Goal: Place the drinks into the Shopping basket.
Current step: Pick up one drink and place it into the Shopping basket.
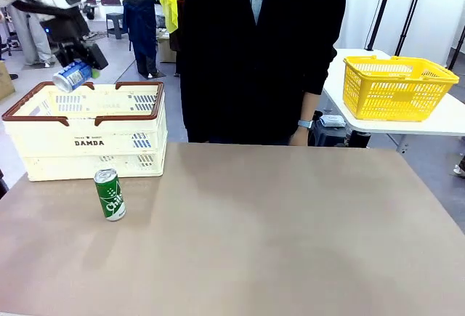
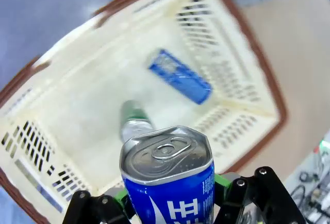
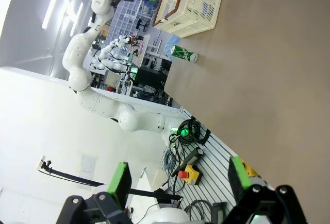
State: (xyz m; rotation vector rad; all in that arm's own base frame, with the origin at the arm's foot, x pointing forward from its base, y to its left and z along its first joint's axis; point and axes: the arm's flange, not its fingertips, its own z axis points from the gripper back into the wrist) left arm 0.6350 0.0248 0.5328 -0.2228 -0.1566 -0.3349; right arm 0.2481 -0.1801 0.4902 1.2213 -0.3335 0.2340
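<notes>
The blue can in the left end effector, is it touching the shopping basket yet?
Apart. In the front view the blue can hangs tilted above the shopping basket rim, clamped in the left end effector, with open space beneath.

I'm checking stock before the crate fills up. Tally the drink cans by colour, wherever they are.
Blue cans: 2, one held by the left gripper above the Shopping basket, one lying inside it.
Green cans: 2, one lying in the basket, one upright on the table.
Total: 4

white side table (image 1: 450,123) beside tan tabletop (image 1: 290,229)
</notes>
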